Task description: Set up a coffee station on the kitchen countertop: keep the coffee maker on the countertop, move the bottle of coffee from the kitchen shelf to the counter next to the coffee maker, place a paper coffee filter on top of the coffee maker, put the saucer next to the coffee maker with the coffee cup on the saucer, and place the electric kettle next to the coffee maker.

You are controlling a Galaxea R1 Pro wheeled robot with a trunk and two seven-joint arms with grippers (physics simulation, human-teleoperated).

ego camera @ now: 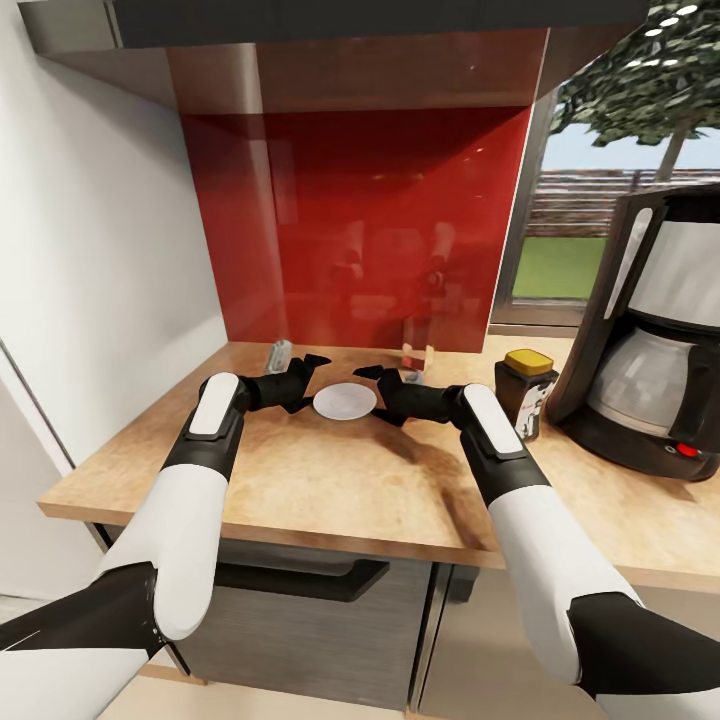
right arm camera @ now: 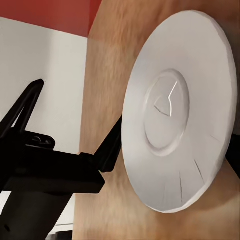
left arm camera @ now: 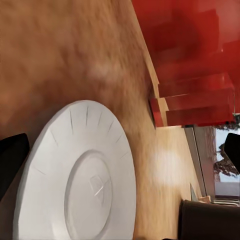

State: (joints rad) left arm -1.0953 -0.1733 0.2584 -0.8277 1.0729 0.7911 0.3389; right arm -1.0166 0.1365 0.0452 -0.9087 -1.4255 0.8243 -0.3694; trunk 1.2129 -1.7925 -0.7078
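Observation:
The white saucer (ego camera: 345, 401) is held up above the kitchen countertop (ego camera: 330, 490) near the red back panel. My left gripper (ego camera: 309, 380) is open beside its left rim and my right gripper (ego camera: 377, 395) is open beside its right rim, so the two face each other across it. Up close the saucer (left arm camera: 80, 185) has a ribbed rim, and a black finger (left arm camera: 10, 160) of the left gripper stands beside it. Seen from my right wrist, the saucer (right arm camera: 177, 105) has the left gripper's fingers (right arm camera: 30, 100) beyond it. The bottle of coffee (ego camera: 525, 395) stands next to the coffee maker (ego camera: 650, 330). The paper coffee filter, coffee cup and electric kettle are out of view.
A small grey object (ego camera: 281, 353) and a small tan box (ego camera: 415, 358) sit against the red panel behind the saucer. A white wall bounds the counter at the left. The black kitchen shelf (ego camera: 380, 18) hangs overhead. A window lies behind the coffee maker.

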